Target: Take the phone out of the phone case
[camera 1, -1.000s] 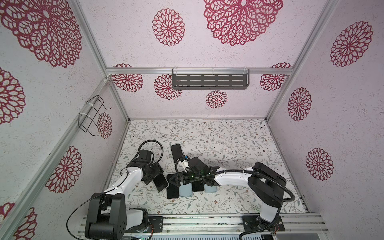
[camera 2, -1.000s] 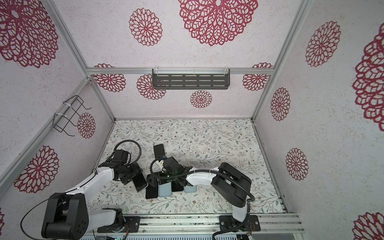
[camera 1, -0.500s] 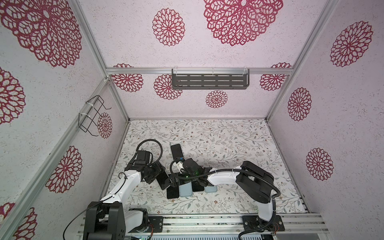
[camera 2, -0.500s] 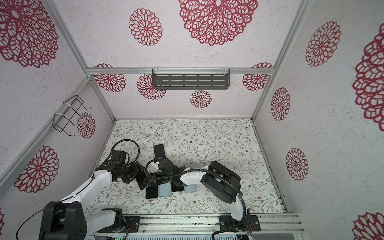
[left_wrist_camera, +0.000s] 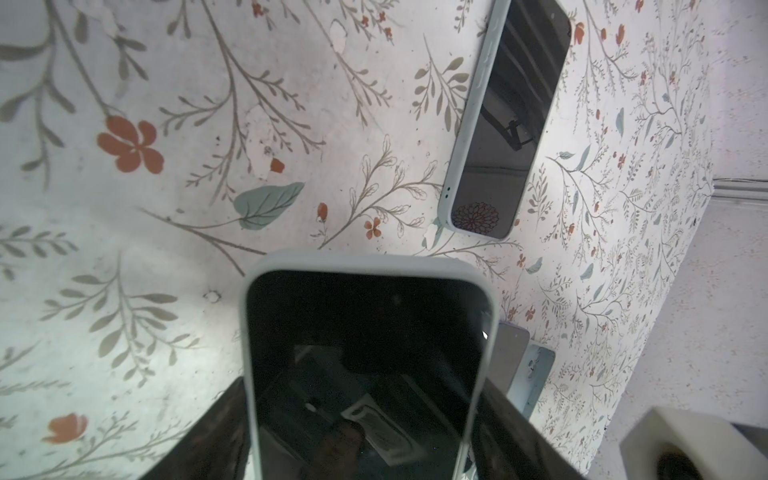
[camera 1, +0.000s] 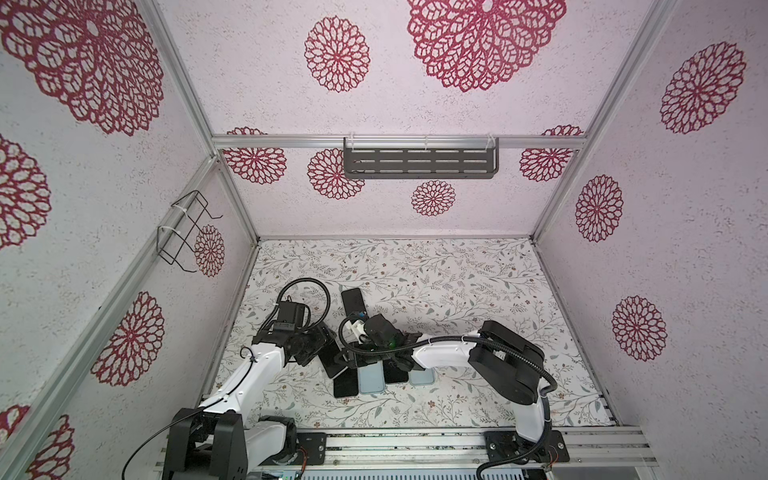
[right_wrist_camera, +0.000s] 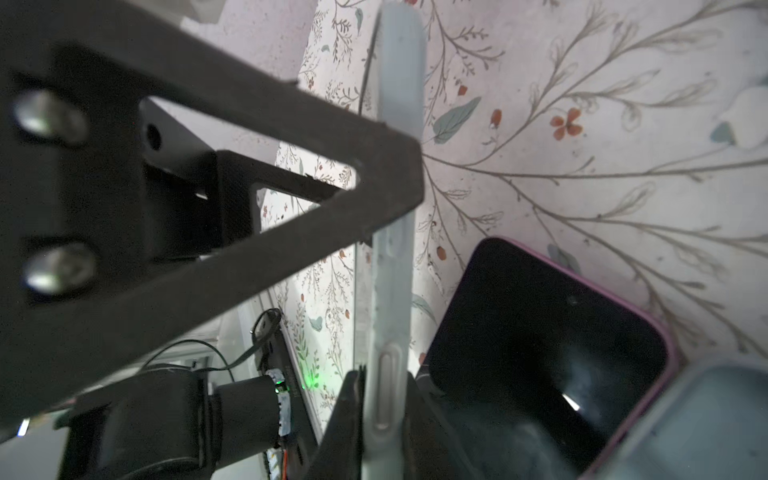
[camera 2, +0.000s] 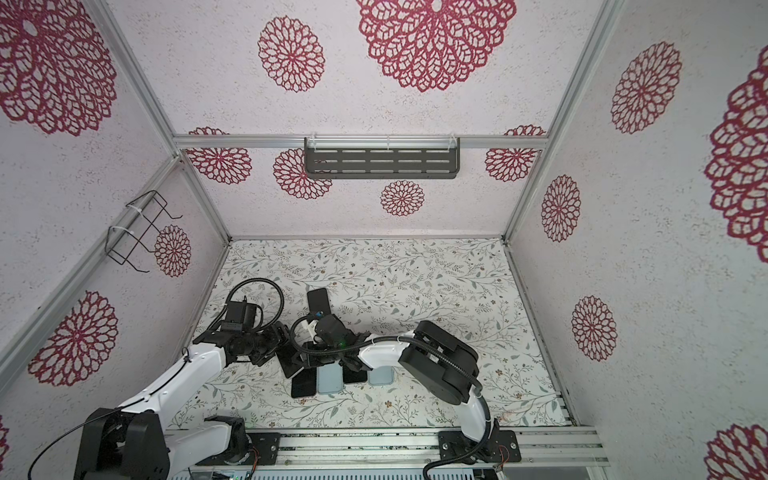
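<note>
A: Largest entry?
B: One floral mat point(camera 1: 457, 282), spread beneath both sets of jaws.
A: Next down?
B: One row of handsets point(camera 1: 371, 380), four counted, flat on the mat just beside the right jaws. Then the left gripper point(left_wrist_camera: 365, 415), jaws clamped across the width of the phone case point(left_wrist_camera: 365, 264), a dark finger point(left_wrist_camera: 220, 432) on each long side. Then the right gripper point(right_wrist_camera: 382, 415), jaws still closing on that case's thin side edge, which stood edge-on between them.
A: And the phone?
B: One phone point(left_wrist_camera: 365, 332), dark screen showing, seated in the pale grey-blue case, between the left jaws. Whether it touched the mat could not be told.
A: Loose singles?
B: One purple-cased handset point(right_wrist_camera: 540, 332), screen up, just beside the right jaws. One pale-cased handset point(left_wrist_camera: 511, 124), flat on the mat ahead of the left jaws' tips, apart from them.
</note>
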